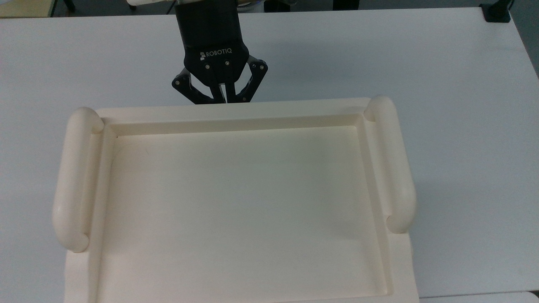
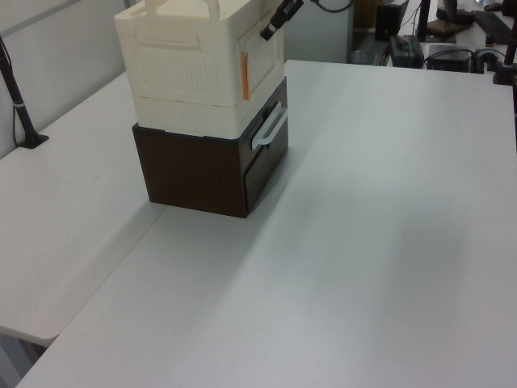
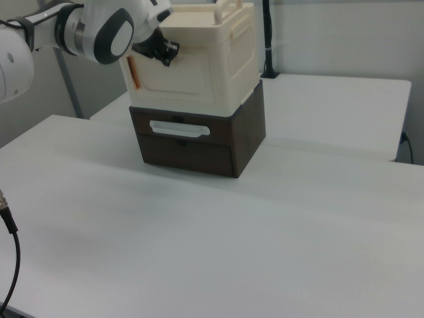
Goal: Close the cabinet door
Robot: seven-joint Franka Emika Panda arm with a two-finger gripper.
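Your claw [image 1: 223, 100] is pinched narrow, holding nothing, its tips at the upper front edge of the cream cabinet [image 1: 236, 202], which sits on a dark drawer unit [image 3: 192, 142] on the white table [image 1: 442, 84]. The cabinet door [image 3: 173, 71] looks flush or nearly so; in the right view the claw rests against its upper left. Push squarely and steadily into the panel, and stop once it seats, so the stack doesn't slide.

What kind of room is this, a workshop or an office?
Probably a robotics lab. A robot arm works at a cream cabinet stacked on a dark drawer unit, on plain white tables, with cables and equipment at the back.
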